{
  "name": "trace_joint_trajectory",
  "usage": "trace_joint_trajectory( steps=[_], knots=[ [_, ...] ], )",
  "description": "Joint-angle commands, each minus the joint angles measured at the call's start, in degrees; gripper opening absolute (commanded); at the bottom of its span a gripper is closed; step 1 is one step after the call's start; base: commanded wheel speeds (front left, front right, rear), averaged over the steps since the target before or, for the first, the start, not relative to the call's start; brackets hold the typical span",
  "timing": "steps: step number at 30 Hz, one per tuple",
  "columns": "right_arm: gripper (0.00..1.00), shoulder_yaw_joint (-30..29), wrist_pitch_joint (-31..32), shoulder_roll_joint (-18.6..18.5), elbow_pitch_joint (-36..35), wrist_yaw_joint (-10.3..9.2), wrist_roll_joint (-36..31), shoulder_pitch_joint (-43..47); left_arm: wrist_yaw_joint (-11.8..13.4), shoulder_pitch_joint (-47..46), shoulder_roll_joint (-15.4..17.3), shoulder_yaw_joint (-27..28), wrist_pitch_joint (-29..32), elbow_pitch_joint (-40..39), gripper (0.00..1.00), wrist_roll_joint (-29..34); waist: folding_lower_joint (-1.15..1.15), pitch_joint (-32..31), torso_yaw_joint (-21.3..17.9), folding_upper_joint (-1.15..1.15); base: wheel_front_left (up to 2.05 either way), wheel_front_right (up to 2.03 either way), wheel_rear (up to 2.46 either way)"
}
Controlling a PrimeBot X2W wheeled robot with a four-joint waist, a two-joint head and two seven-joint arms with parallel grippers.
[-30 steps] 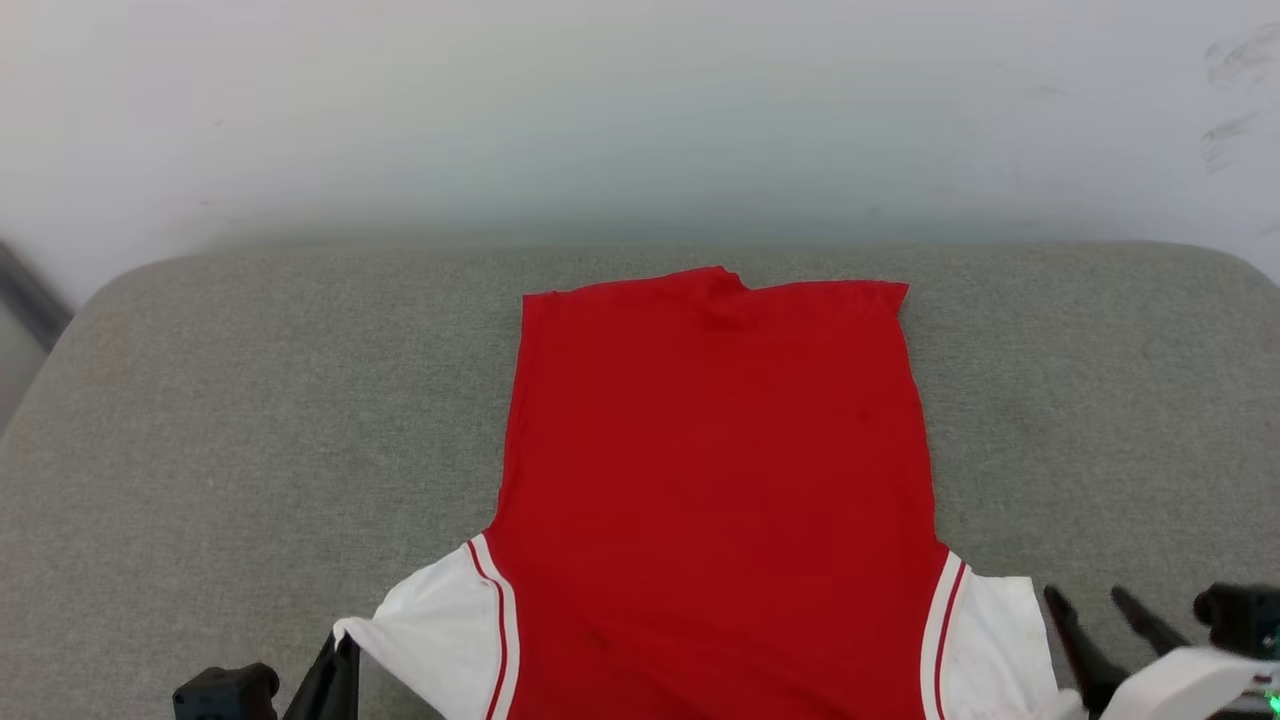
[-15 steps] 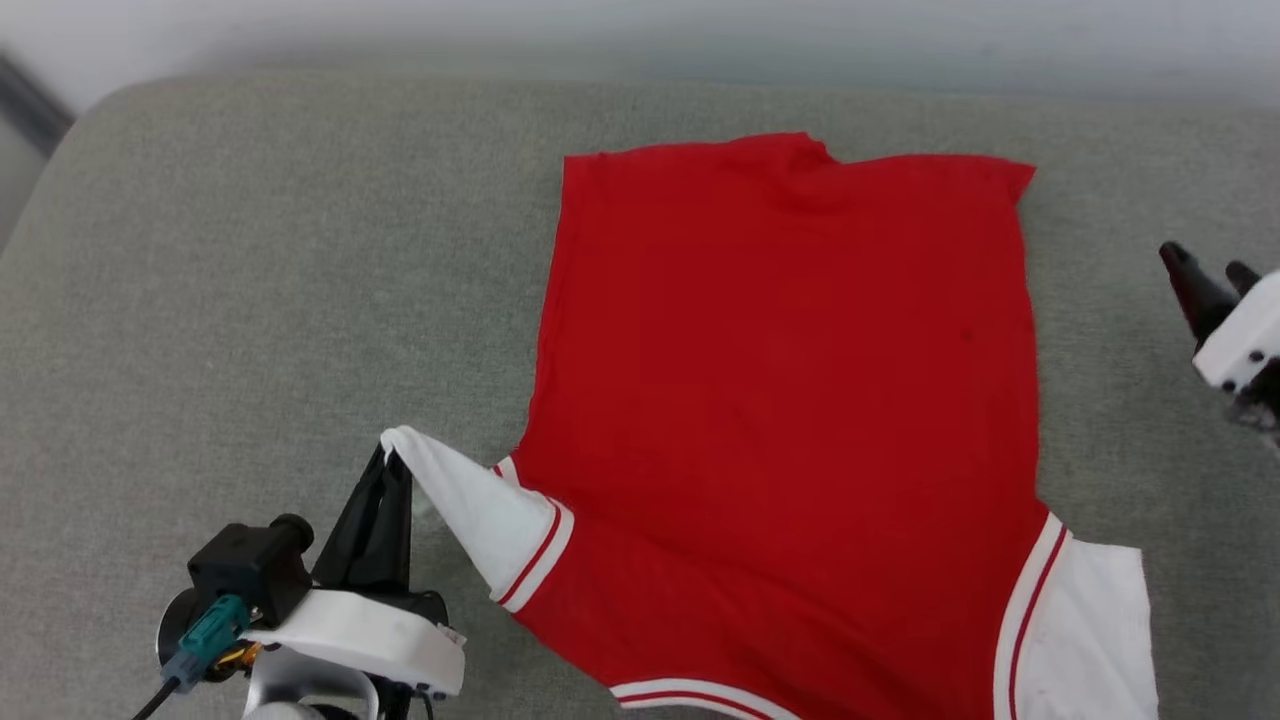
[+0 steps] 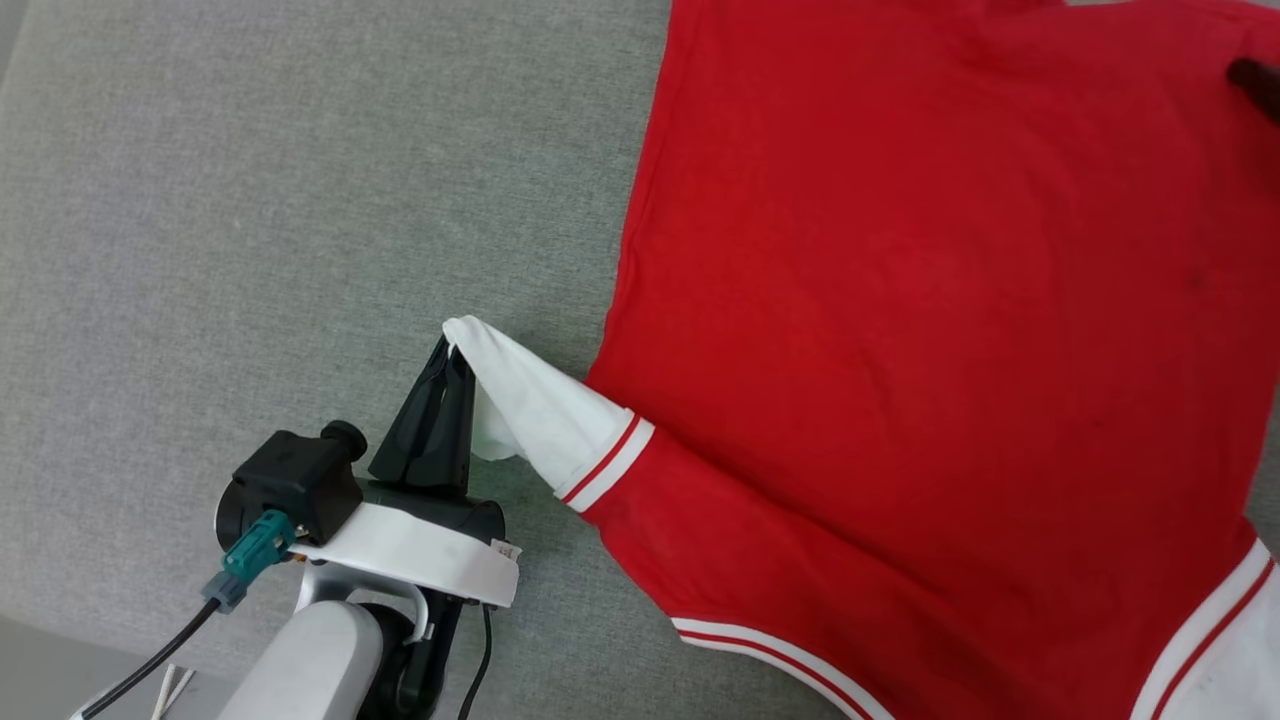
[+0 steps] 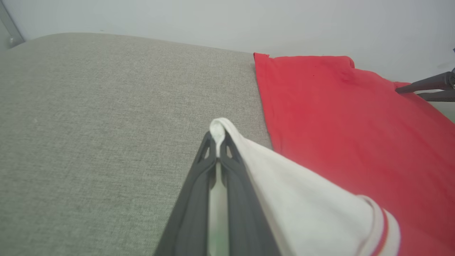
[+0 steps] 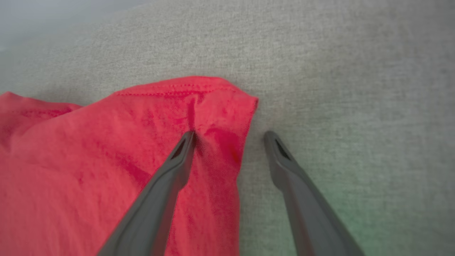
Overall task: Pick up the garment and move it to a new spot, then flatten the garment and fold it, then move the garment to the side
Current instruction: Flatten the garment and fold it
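Garment (image 3: 930, 330) is laid flat on the cushion (image 3: 250, 200). Its white sleeve (image 3: 540, 415) is pinched by the closed left gripper (image 3: 452, 350). A hem corner (image 5: 227, 99) is straddled by the open right gripper (image 5: 231, 134), perhaps touched. If only 1 layer is caught there, the fold could be skewed, and the thin sleeve pinch could be lost under pull.

Soft matt knit cloth garment (image 3: 930, 330) — faintly creased, coarse woven grey upholstery (image 3: 250, 200) — rough, matt dark plastic gripper fingers (image 5: 167, 185)
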Motion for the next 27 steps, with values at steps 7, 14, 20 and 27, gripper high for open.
trace_joint_trajectory(
  steps=[7, 14, 20, 27],
  knots=[
    [0.0, -3.4, 4.49, 1.49, 5.73, -0.03, -3.98, 0.39, -0.83, -1.06, -0.79, -0.31, -1.06, 2.81, 0.0, -0.31, -0.02, -0.24, 1.1, 0.0, 0.0, 0.0, 0.0],
    [0.0, 2.0, 1.52, -0.7, 2.05, -0.02, -5.16, 0.16, -0.92, 1.16, -0.58, -0.51, -1.13, 5.95, 0.0, -0.96, -0.02, -6.18, -0.43, 0.0, 0.0, 0.0, 0.0],
    [0.0, 14.24, 1.62, -3.21, -4.63, -0.02, -0.7, 6.22, 0.67, 5.66, 0.81, 0.59, -0.52, 7.35, 0.0, -2.11, -0.02, -14.4, -3.87, 0.0, 0.0, 0.0, 0.0],
    [0.0, 21.68, 4.2, -7.24, -18.34, -0.03, 8.19, 24.55, 4.14, 14.38, 3.11, 2.48, 0.92, 6.21, 0.0, -3.77, -0.02, -23.31, -8.98, 0.0, 0.0, 0.0, 0.0]
  ],
)
